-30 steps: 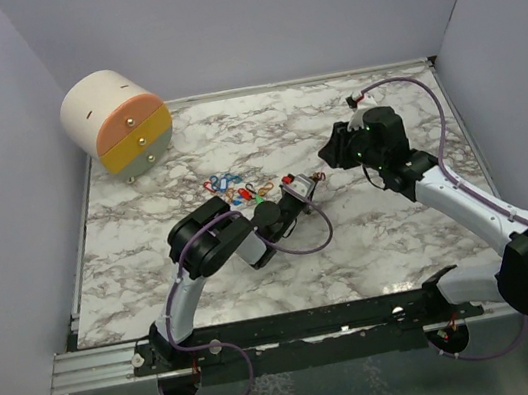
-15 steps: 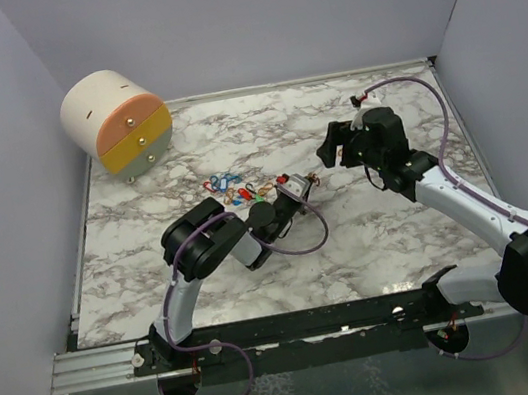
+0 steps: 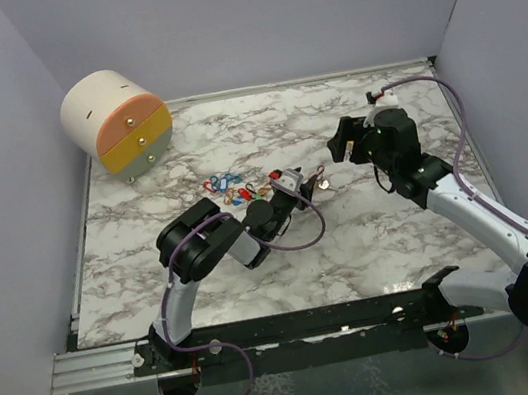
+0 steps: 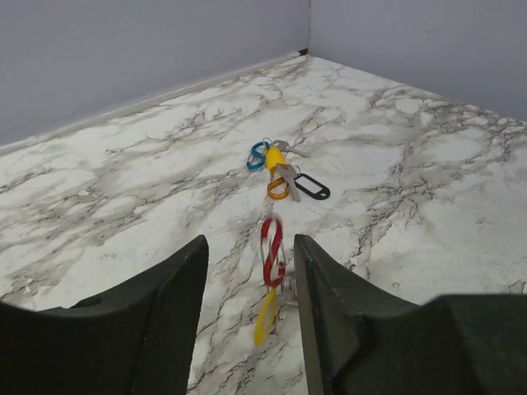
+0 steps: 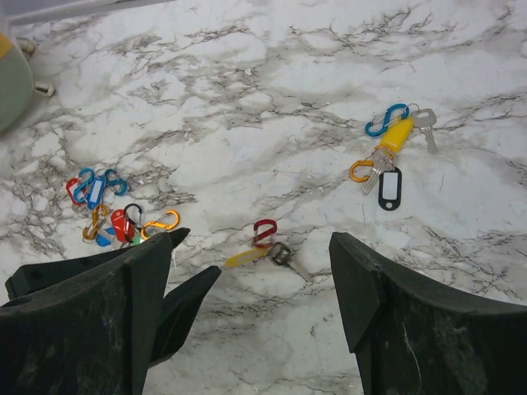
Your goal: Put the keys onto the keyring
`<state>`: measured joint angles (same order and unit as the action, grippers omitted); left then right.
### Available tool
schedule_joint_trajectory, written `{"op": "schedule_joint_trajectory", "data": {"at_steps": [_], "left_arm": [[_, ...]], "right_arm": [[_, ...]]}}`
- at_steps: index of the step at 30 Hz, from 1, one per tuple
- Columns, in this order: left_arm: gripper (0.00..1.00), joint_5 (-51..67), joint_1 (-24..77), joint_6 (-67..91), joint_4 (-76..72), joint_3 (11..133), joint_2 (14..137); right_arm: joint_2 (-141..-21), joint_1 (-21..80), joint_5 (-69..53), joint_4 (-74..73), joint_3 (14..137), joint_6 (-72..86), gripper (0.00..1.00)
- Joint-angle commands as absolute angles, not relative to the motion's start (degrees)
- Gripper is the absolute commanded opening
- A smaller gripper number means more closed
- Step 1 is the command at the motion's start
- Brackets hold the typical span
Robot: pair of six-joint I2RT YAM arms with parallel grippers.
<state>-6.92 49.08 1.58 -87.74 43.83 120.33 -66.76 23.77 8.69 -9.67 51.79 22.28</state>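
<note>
The left pincer (image 4: 249,251) is hovering low over the middle of the marble counter (image 3: 373,240). Its two black fingers (image 4: 165,313) are standing apart, with nothing clamped between them. Just beyond its tips a red clip (image 4: 272,251) is falling towards the counter. A yellow key tag (image 4: 265,317) is stretching out from the clip and a small metal key (image 5: 282,254) is falling beside it. Whether the three are joined I cannot tell, and the tag is showing blurred in the left wrist view.

The right pincer (image 5: 251,240) is hanging above the counter to the right of that clip. Its fingers (image 5: 387,313) are spread wide and gripping nothing.

Most of the key tags are lying in a loose heap (image 3: 232,189) to the left of the left pincer. Blue, red and green tags are mixing there with blue, orange and red clips, touching and overlapping.

A second bunch (image 5: 387,156) is lying to the right of the red clip and farther back, well apart from the heap. It is made up of a yellow tag (image 5: 396,133) touching a blue clip (image 5: 385,118), an orange clip (image 5: 360,170), a black tag (image 5: 389,189) and a silver key (image 5: 425,123). In the top view the right arm is hiding it.

A round cream drawer unit (image 3: 116,121), with orange, yellow and green fronts, is standing at the far left corner of the counter.
</note>
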Motion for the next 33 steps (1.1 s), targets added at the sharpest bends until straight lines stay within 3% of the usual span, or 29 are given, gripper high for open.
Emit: {"op": "schedule_joint_trajectory", "data": {"at_steps": [1,8,14,19,24,33], "left_arm": [[0.5,-7.6,48.7,3.5,-88.2,43.9,117.1],[0.56,-9.3,48.8,4.2,-86.9,40.2,112.4],[0.74,-13.9,48.7,8.4,-82.7,32.5,100.5],[0.83,-13.7,48.8,11.0,-64.6,30.3,84.7],[0.98,-11.8,48.9,13.4,-56.5,25.6,71.9],[0.99,-6.6,49.1,17.8,-46.4,17.0,58.3]], "right_arm": [[-64.9,23.5,11.8,-10.3,50.9,22.4,0.78],[-63.8,23.4,11.8,-10.7,50.9,22.1,0.78],[-60.9,23.4,16.3,-10.9,49.8,23.9,0.81],[-56.2,23.4,22.1,-9.5,45.3,29.0,0.91],[-49.7,23.4,19.4,-9.6,40.1,34.6,0.91],[-39.9,23.7,5.5,-14.4,31.2,36.8,0.92]]}}
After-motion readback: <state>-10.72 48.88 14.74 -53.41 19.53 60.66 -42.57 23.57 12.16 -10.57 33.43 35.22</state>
